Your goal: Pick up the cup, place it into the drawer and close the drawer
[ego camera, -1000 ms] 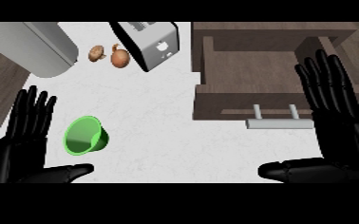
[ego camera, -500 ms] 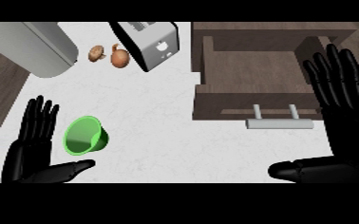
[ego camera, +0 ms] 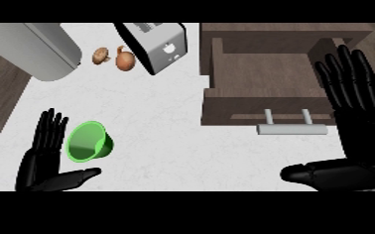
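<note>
A green cup [ego camera: 89, 142] stands upright on the white counter at the lower left, its mouth facing up. My left hand [ego camera: 42, 161] stands just left of it, fingers straight, thumb stretched out below the cup, not holding it. The brown wooden drawer [ego camera: 275, 87] is pulled out at the right, with a pale metal handle [ego camera: 290, 124] on its front. My right hand [ego camera: 350, 124] is open at the right edge, its fingers over the drawer's right side and its thumb pointing left near the bottom.
A silver toaster [ego camera: 156, 45] stands at the top middle. One brown mushroom and a brown onion lie left of it. A large grey rounded appliance [ego camera: 40, 49] fills the top left corner. Dark wood [ego camera: 10, 89] shows past the counter's left edge.
My left hand has drifted right and slightly down, closer to the cup. My right hand has shifted a little right and up along the drawer's side. The cup and drawer have not moved.
</note>
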